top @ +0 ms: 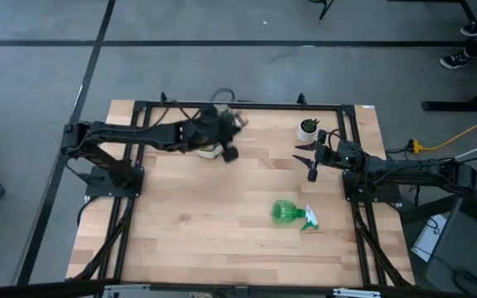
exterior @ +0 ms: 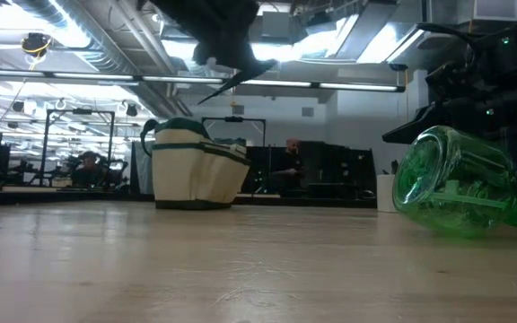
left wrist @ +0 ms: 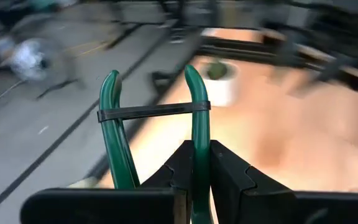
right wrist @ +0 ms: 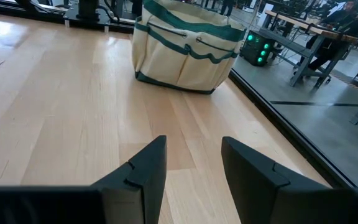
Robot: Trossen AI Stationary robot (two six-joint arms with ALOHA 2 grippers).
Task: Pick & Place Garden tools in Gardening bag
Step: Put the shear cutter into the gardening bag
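Note:
My left gripper is shut on a pair of pruning shears with green handles. It hangs over the beige gardening bag with green trim, which stands on its base at the table's far side. A dark pointed end of the shears shows above the bag in the low view. The translucent green spray bottle lies on its side on the table, right of centre. My right gripper is open and empty beside the potted plant. The rake and trowel are out of view. My left gripper pinches one green handle of the shears between its two fingers. The other handle stands free beside it, and a black band joins the two near their ends. The handles stick out ahead of the fingers. The shears are lifted clear, above the bag.
A small green plant in a white pot stands at the far right, close to my right gripper. A black frame runs round the table's edges. Bare wood lies in the middle and at the near left.

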